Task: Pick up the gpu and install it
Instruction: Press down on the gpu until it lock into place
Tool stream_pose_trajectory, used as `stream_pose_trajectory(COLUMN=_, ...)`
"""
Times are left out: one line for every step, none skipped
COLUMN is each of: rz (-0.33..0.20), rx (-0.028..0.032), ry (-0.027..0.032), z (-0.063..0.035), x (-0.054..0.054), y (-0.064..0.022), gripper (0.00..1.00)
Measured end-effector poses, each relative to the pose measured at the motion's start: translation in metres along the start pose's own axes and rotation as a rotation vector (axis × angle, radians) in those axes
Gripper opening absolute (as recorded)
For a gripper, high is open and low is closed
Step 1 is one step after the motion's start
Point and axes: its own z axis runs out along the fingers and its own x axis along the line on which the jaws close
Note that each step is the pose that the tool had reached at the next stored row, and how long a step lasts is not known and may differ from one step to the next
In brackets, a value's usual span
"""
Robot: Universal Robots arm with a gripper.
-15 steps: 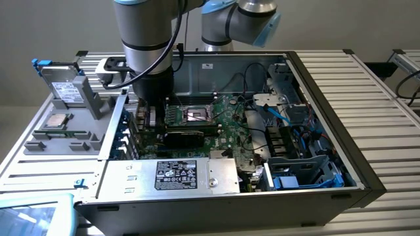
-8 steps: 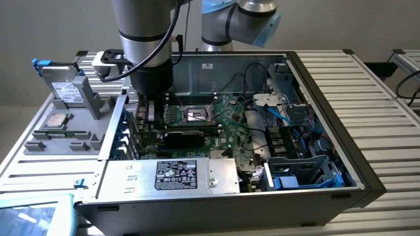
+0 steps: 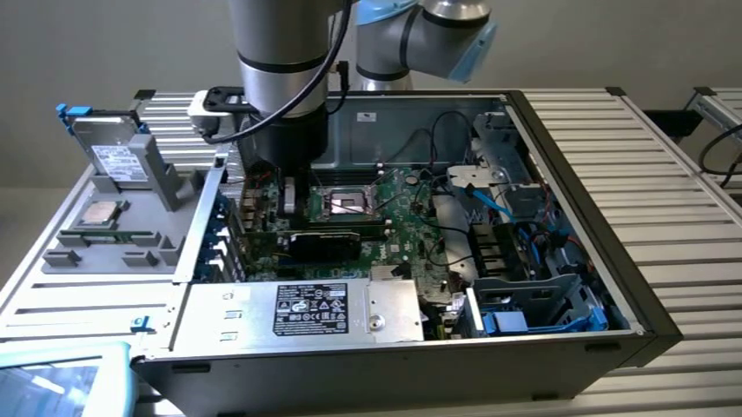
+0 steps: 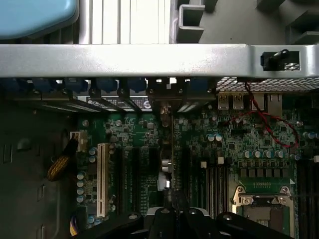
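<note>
- Closest to the wrist camera is the claw (image 4: 168,206). Its dark fingers are squeezed together.
- Straight out from the claw, in the wrist view, a thin card runs on its edge to the back wall of the box. It seems to be pinched between the fingers, but it is dark there and hard to be sure.
- In the exterior view the gpu (image 3: 322,245) shows as a black block. It stands on its edge on the big green motherboard (image 3: 400,204), right under the claw.
- The grey arm (image 3: 284,61) comes down from above into the box.
- A square chip socket (image 3: 346,201) sits on the motherboard just beside the gpu, on the side away from the camera.
- All of this is inside an open computer case (image 3: 603,217). The case lies on its side.
- At the front of the case is a silver box with a black label (image 3: 311,308).
- Toward the exterior view's right, the case holds black wires, a blue cable (image 3: 501,201) and a blue-edged cage (image 3: 527,304).
- On the exterior view's left is a grey tray (image 3: 69,252). A silver drive (image 3: 116,161) stands up in it, and a small square chip (image 3: 102,211) lies flat near the drive.
- The case and the tray rest on a table of metal slats (image 3: 666,165).
- Behind the table is a plain grey wall (image 3: 116,43).
</note>
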Motion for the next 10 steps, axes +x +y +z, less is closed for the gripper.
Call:
stream_pose_trajectory(rz=0.0, rx=0.0, ry=0.0001, z=-0.0003, x=0.0, y=-0.0046, gripper=0.15)
stream_pose_trajectory(rz=0.0, rx=0.0, ry=0.0, z=-0.0004, x=0.0, y=-0.0093, gripper=0.15)
stream_pose_trajectory(rz=0.0, rx=-0.0001, ry=0.0002, z=-0.0007, x=0.0, y=-0.0136, gripper=0.15)
stream_pose_trajectory(rz=0.0, rx=0.0, ry=0.0001, z=-0.0009, x=0.0, y=-0.0182, gripper=0.15)
stream_pose_trajectory(rz=0.0, rx=-0.0001, ry=0.0001, z=-0.0011, x=0.0, y=-0.0227, gripper=0.15)
stream_pose_trajectory(rz=0.0, rx=-0.0001, ry=0.0001, z=-0.0013, x=0.0, y=-0.0272, gripper=0.15)
stream_pose_trajectory(rz=0.0, rx=-0.0001, ry=0.0001, z=-0.0016, x=-0.001, y=-0.0317, gripper=0.15)
stream_pose_trajectory(rz=0.0, rx=-0.0002, ry=0.0002, z=-0.0018, x=-0.001, y=-0.0362, gripper=0.15)
stream_pose_trajectory(rz=0.0, rx=-0.0002, ry=0.0001, z=-0.002, x=-0.001, y=-0.041, gripper=0.15)
stream_pose_trajectory(rz=0.0, rx=-0.0005, ry=0.0001, z=-0.0022, x=-0.001, y=-0.0448, gripper=0.15)
